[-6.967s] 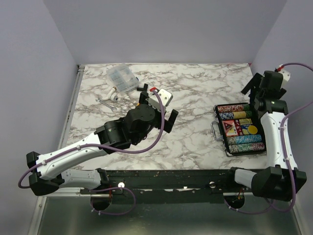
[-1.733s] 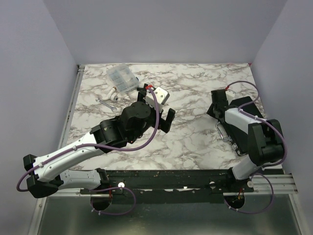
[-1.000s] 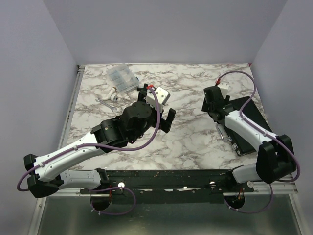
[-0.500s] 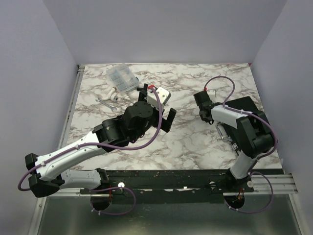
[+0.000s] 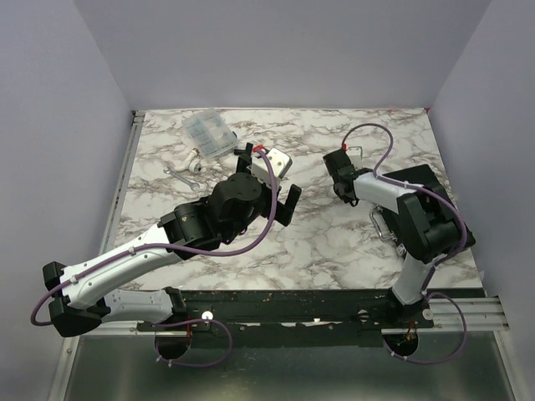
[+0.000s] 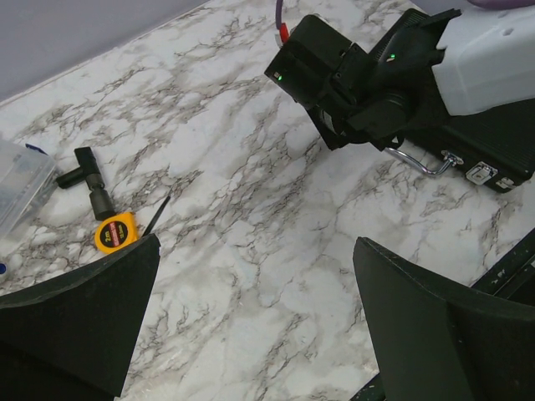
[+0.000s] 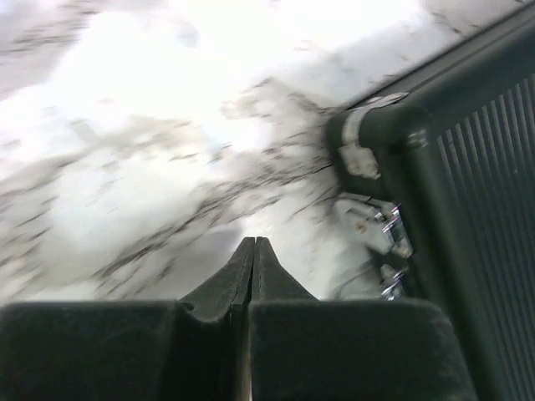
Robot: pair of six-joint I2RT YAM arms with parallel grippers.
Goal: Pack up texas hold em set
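Case (image 5: 420,178): shut, lid down, flat on the desk (image 5: 334,251) at the right of the overhead view, partly hidden under the right arm. We see none of its contents. A wire handle (image 6: 418,162) sticks out from the long side that faces frame centre; in the left wrist view it sits right of centre, toward the top. Metal latches (image 7: 368,219) show along that same side in the right wrist view, below a rounded corner of the case.

Right pincer (image 7: 252,255): fingers pressed together, nothing between them. The tips point at bare marble near the case's corner, off the case's upper-left end in the overhead view, and they are not touching the case. The wrist view is blurred, so we cannot tell whether the tips touch the desk.

Left pincer (image 6: 257,246): fingers wide apart, holding nothing. It hangs above open desk near the middle of the overhead view, well apart from the case. Its camera looks across at the right arm's wrist in the upper right of its frame.

Upper left of the overhead view: a clear box (image 5: 209,134) near the desk's far edge. Just below it in frame is a small white item (image 5: 194,161), too small for us to name.

Left side of the left wrist view: a yellow tape measure (image 6: 114,232) lies on the marble. A black T-shaped tool (image 6: 88,177) lies just above it in frame, its lower end touching it. All of these lie well apart from the case.
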